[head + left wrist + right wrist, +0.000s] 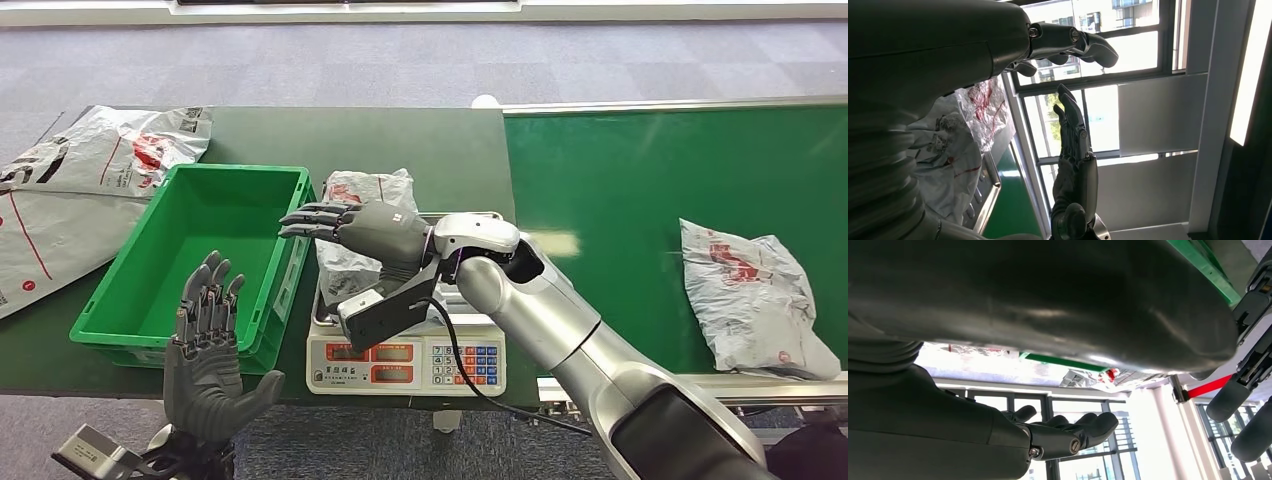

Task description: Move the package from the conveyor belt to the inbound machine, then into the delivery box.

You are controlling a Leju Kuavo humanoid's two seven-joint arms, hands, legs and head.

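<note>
Conveyor belt (pixel 640 200): bright green, runs along the right side, metal rail at its near edge. One grey package with red print, the far package (pixel 750 295), lies on it near the right end, crumpled, flat on the belt.

Counter (pixel 400 145): dark green, to the left of the belt. Large grey mailer bags (pixel 70 195) lie spread over its left end.

Delivery box (pixel 200 260): green plastic crate on the counter, nothing inside, just left of the scale.

Inbound machine (pixel 405 362): a weighing scale with red displays and a keypad, at the counter's near edge. The package (pixel 365 195) rests on its tray, grey with red print, partly hidden behind the right hand.

Right hand (pixel 350 225): above the scale, over the package, fingers straight and pointing toward the delivery box, holding nothing.

Left hand (pixel 208 345): raised at the near edge of the delivery box, fingers pointing up and fairly close together, holding nothing.
</note>
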